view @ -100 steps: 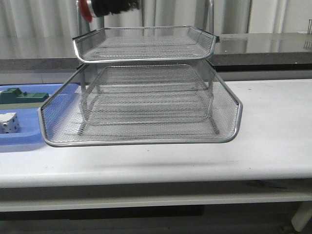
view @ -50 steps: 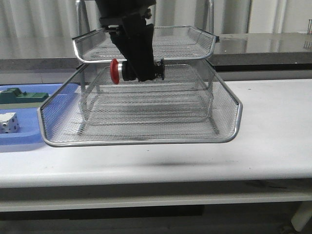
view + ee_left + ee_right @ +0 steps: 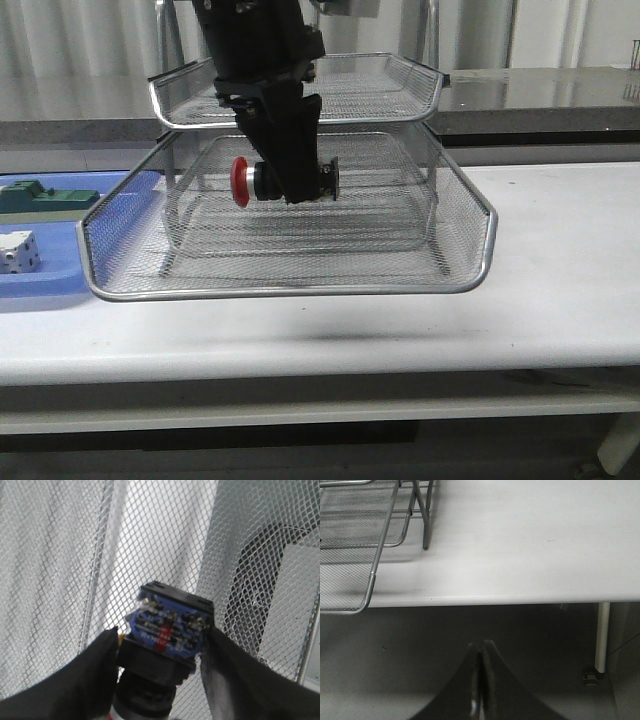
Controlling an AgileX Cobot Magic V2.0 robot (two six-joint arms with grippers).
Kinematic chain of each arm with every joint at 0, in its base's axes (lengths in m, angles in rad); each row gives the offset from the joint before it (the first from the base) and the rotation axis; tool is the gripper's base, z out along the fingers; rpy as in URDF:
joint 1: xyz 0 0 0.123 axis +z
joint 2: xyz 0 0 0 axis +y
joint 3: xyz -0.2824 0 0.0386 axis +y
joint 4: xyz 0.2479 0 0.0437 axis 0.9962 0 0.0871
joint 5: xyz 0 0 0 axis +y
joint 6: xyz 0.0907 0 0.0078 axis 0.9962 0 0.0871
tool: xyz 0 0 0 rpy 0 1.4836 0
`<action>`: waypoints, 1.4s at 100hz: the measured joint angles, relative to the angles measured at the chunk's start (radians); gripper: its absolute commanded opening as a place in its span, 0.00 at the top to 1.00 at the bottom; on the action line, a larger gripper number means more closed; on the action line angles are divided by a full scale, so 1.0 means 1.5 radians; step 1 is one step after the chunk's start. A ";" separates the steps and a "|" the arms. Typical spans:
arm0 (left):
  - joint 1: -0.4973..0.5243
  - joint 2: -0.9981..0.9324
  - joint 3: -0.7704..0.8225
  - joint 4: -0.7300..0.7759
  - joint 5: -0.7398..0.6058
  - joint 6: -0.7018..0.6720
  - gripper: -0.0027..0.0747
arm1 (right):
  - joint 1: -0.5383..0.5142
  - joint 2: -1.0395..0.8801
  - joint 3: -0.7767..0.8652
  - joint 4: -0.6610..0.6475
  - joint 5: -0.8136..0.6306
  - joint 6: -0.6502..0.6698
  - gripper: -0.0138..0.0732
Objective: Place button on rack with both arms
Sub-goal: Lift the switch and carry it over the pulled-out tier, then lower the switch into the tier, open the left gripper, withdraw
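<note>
left gripper (image 3: 290,180): jaws pinching button (image 3: 262,180), red head sideways | rack (image 3: 460,225) tray below jaws | right gripper (image 3: 480,680): jaws pressed together

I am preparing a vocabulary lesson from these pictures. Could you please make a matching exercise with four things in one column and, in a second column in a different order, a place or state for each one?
Things:
1. push-button switch
2. right hand
3. white cube-like part
4. extended mesh tray of the rack

Places or states:
A. lying on the flat blue plastic tray
B. gripped in the left hand
C. fingers closed together, holding nothing, in front of the table edge
D. pulled forward below the top mesh tray

Pairs: 1-B, 2-C, 3-A, 4-D
</note>
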 measured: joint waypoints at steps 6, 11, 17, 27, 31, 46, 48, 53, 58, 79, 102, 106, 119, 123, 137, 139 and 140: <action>0.000 0.000 0.000 0.000 0.000 0.000 0.43 | 0.000 0.000 0.000 0.000 0.000 0.000 0.92; 0.000 0.000 0.000 0.000 0.000 0.000 0.40 | 0.000 0.000 0.000 0.000 0.000 0.000 0.92; 0.000 0.000 0.000 0.000 0.000 0.000 0.37 | 0.000 0.000 0.000 0.000 0.000 0.000 0.92; 0.000 0.000 0.000 0.000 -0.001 0.000 0.35 | 0.000 0.000 0.000 0.000 0.000 0.000 0.92; 0.000 0.000 0.000 0.000 -0.001 0.000 0.35 | 0.000 0.000 0.000 0.000 0.000 0.000 0.92; 0.000 0.000 0.000 0.000 -0.001 -0.005 0.35 | 0.000 0.000 0.000 0.000 0.000 0.000 0.92; 0.000 0.000 0.000 0.000 -0.001 -0.009 0.35 | 0.000 0.000 0.000 0.000 0.000 0.000 0.92; 0.000 -0.003 0.000 0.000 -0.001 -0.018 0.35 | 0.000 0.000 0.000 0.000 0.000 0.000 0.92; 0.000 -0.010 0.000 0.000 -0.001 -0.026 0.35 | 0.000 0.000 0.000 0.000 0.000 0.000 0.92; 0.006 -0.077 0.000 0.000 -0.001 -0.069 0.36 | 0.000 0.000 0.000 0.000 0.000 0.000 0.92; 0.079 -0.175 0.000 -0.001 0.003 -0.119 0.37 | 0.000 0.000 0.000 0.000 0.000 0.000 0.92; 0.098 -0.192 0.000 -0.001 0.003 -0.130 0.39 | 0.000 0.000 0.000 0.000 0.000 0.000 0.92; 0.176 -0.242 0.009 -0.001 0.004 -0.155 0.43 | 0.000 0.000 0.000 0.000 0.000 0.000 0.92; 0.201 -0.255 0.016 -0.001 0.004 -0.160 0.44 | 0.000 0.000 0.000 0.000 0.000 0.000 0.92; 0.278 -0.311 0.066 -0.007 0.006 -0.170 0.44 | 0.000 0.000 0.000 0.000 0.000 0.000 0.92; 0.289 -0.320 0.077 -0.011 0.006 -0.170 0.44 | 0.000 0.000 0.000 0.000 0.000 0.000 0.92; 0.292 -0.326 0.085 -0.011 0.006 -0.170 0.44 | 0.000 0.000 0.000 0.000 0.000 0.000 0.92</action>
